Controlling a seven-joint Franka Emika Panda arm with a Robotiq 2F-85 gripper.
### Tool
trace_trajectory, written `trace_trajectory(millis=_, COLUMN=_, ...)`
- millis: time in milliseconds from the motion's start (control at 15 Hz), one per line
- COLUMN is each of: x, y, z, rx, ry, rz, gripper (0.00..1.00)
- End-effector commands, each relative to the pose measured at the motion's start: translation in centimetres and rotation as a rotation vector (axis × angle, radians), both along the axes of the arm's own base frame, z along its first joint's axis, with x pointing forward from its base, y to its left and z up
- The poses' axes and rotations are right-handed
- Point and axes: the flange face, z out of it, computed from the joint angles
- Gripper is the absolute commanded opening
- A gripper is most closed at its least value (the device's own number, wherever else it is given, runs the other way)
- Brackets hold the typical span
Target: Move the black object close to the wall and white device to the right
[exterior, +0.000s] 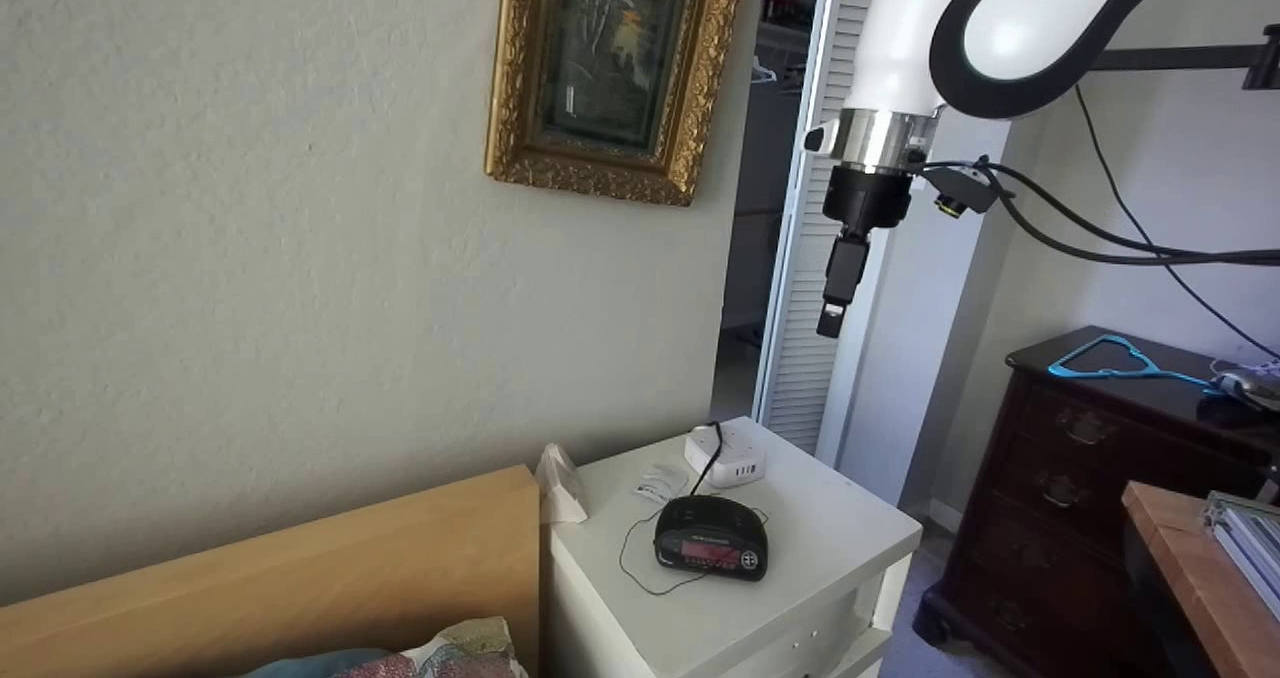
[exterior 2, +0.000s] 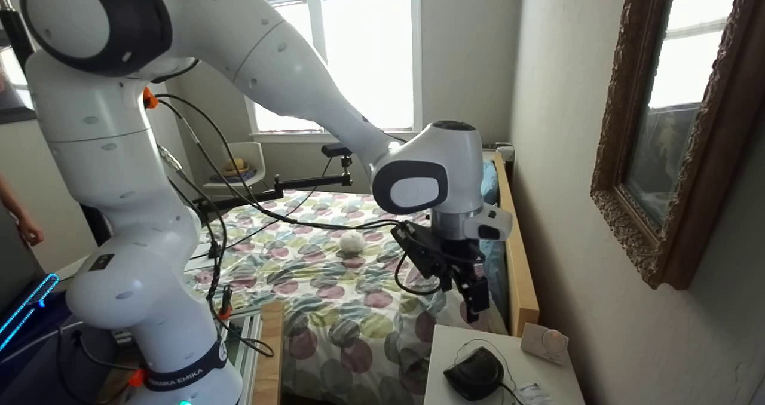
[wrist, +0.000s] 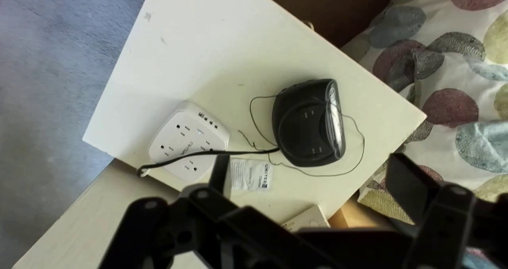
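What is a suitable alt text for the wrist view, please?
The black clock radio sits on a white nightstand, a white outlet block and small packet nearby. The open gripper shows at the bottom, patterned bedding at right.

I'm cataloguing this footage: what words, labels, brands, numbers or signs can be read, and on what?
"UNITED": white packet; its smaller print is blurred.
"RANKA EMIKA": robot's base band; first letter unclear.
Too small or blurred: markings on the black clock radio, white power strip, pale card and dark arm sticker.

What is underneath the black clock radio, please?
The black clock radio rests on the white nightstand; a thin wire shows beside it. Anything directly beneath is covered.
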Motion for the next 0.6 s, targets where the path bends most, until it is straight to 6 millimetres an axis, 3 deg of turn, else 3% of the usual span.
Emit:
trace_trajectory(millis=0, x=-0.1, y=1.4, z=-3.2, rx=0.040, ry=0.066, rz=0.017, gripper=1.00)
trace_trajectory(millis=333, x=0.3, y=4.0, z=-8.7, rx=0.071, ry=0.167, rz=0.035, gripper=1.00)
trace_trajectory(millis=533, x=1.3, y=3.9, z=-11.2, rx=0.057, ry=0.189, rz=0.031, gripper=1.00)
